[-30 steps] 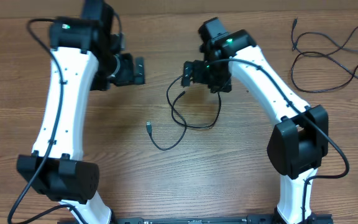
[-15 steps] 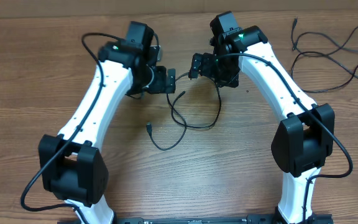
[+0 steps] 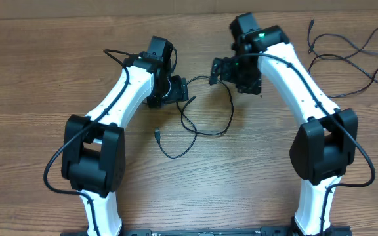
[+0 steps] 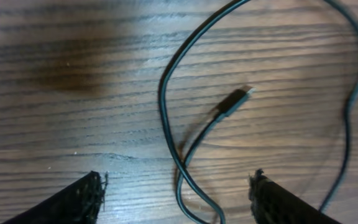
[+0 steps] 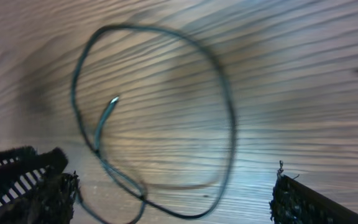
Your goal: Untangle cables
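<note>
- The cable (image 3: 231, 111) is a thin black cord. It lies on the wooden table (image 3: 38, 131) in the middle, between the two arms, in one open loop that crosses over itself near its lower end.
- One plug (image 3: 157, 133) lies on the side of the left arm, apart from the loop, and it points toward the far edge of the table.
- The second plug (image 4: 234, 103) lies inside the loop, and its short end of cord runs on a slant.
- The loop is longer from near to far than from side to side.
- More cables (image 3: 346, 49) lie at the far right corner, close to the right arm.
- The left gripper (image 3: 184, 90) is above the left edge of the loop. Its jaws are wide apart and the cord passes under the gap between them, but they hold nothing.
- The right gripper (image 3: 214, 70) is at the far end of the loop. Its jaws are fully apart and empty, and the wrist view is blurred.
</note>
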Robot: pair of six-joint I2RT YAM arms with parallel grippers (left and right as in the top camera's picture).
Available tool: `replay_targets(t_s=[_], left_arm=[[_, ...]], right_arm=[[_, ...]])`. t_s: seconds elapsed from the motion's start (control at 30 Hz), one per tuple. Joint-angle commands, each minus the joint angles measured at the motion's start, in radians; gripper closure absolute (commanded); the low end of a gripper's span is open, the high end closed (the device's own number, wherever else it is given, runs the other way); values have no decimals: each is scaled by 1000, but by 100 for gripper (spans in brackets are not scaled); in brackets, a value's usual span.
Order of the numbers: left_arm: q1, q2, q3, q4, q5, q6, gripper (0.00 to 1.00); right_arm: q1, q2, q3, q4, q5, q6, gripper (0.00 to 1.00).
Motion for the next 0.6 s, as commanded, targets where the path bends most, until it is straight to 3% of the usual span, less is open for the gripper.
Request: replay_targets(t_s=[0.0, 0.2, 0.57], left_arm=[[-10, 32, -6, 5, -6, -42, 37], [-27, 77, -6, 24, -5, -85, 55], [-56, 108, -6, 38, -63, -139, 59]], right_arm=[[-57, 14, -7, -13, 17, 7, 0], [-76, 14, -8, -31, 1, 3, 0], [-72, 14, -9, -38, 1, 3, 0]])
